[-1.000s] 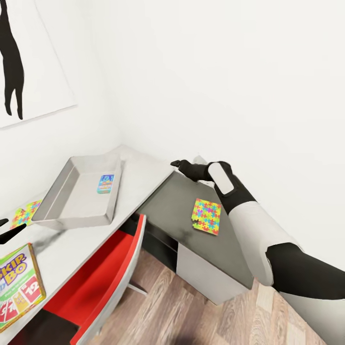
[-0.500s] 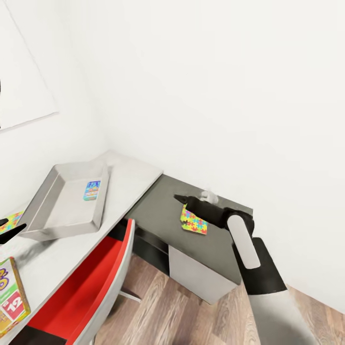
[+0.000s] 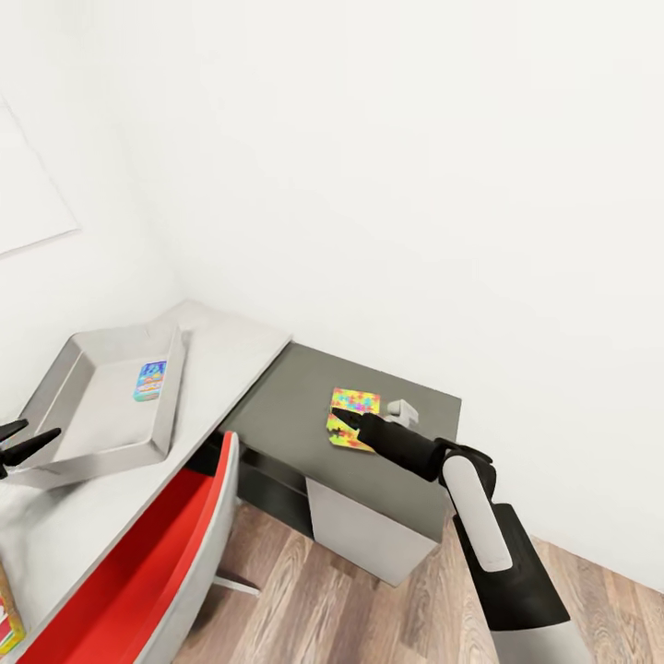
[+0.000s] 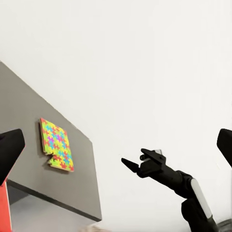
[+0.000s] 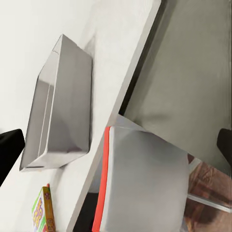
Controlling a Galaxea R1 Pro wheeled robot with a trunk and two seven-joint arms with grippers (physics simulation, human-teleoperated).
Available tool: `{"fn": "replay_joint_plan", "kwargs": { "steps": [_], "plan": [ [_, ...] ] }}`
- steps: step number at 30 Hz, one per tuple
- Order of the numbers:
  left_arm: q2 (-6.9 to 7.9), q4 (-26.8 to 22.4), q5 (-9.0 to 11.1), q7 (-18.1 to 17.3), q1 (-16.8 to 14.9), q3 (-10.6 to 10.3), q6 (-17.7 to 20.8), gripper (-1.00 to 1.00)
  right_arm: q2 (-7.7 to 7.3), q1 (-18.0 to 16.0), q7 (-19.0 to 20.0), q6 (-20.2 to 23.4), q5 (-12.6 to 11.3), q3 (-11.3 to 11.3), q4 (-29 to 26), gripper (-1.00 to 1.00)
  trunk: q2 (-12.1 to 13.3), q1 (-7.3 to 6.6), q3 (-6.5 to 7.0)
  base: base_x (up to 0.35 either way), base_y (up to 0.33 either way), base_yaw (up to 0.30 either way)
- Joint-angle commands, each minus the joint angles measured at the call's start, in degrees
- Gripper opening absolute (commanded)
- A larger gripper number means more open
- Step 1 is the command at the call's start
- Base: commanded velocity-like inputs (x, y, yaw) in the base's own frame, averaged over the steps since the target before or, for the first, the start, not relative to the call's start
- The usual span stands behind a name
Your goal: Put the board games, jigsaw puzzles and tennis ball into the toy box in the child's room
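Our right arm reaches forward with its right claw [image 3: 339, 420] parted and pointing ahead, while our left claw [image 3: 20, 443], fingers also spread, pokes in low.

A thin square jigsaw puzzle [image 3: 354, 417], patterned with small yellow, pink, blue and green interlocking pieces, lies flat on a low dark grey cabinet [image 3: 295, 415] just beside the table's [image 3: 226, 346] end. The pale grey table stands against the white walls in a corner. On it sits the toy box [image 3: 171, 406], a light grey bin with sloping sides. One small colourful board game [image 3: 149, 380] lies flat inside. The green-edged corner of another board game [image 3: 7, 627] lies nearer on the tabletop.
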Motion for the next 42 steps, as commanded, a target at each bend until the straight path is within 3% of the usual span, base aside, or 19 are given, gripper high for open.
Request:
{"fn": "replay_joint_plan", "kwargs": {
  "steps": [1,14,19,20,23,38,42],
  "plan": [
    [0.02,-0.1,-0.1,-0.2,0.0,-0.1,0.6,1.0,0.0,0.0,0.0,0.2,0.0,0.0,0.0,1.0,-0.1,0.03,-0.02,0.0,0.0,-0.174],
    [0.02,-0.2,-0.1,-0.2,0.0,-0.7,0.6,1.0,-1.54,0.7,0.0,-2.2,0.0,0.0,0.0,1.0,-0.1,0.03,0.98,0.0,0.0,-0.168],
    [0.03,-0.2,-0.1,-0.2,0.0,-0.7,0.6,1.0,-1.65,1.3,0.0,-2.3,1.6,0.0,0.0,1.0,-0.1,0.03,1.05,0.0,0.0,-0.035],
    [0.07,-0.2,-0.1,-0.2,0.0,-0.7,0.6,1.0,-1.63,1.5,0.0,-2.3,3.1,0.0,-0.1,1.0,-0.1,0.03,1.05,0.0,0.0,-0.004],
    [0.05,-0.2,-0.1,-0.2,0.0,-0.7,0.6,1.0,-1.65,1.5,0.0,-2.3,3.4,0.0,-0.1,1.0,-0.1,0.03,1.06,0.0,0.0,-0.003],
    [0.04,0.1,-0.3,0.1,0.0,-0.7,0.3,1.0,-1.68,4.7,0.0,-2.4,3.7,-0.7,0.1,1.0,-0.1,0.03,1.23,0.0,0.0,0.0],
    [0.02,-0.1,-0.3,0.1,0.0,-0.7,0.2,1.0,-2.42,4.8,0.1,-2.4,3.6,-0.9,-0.2,1.0,-0.1,0.03,1.55,0.0,0.0,0.0]
  ]
}}
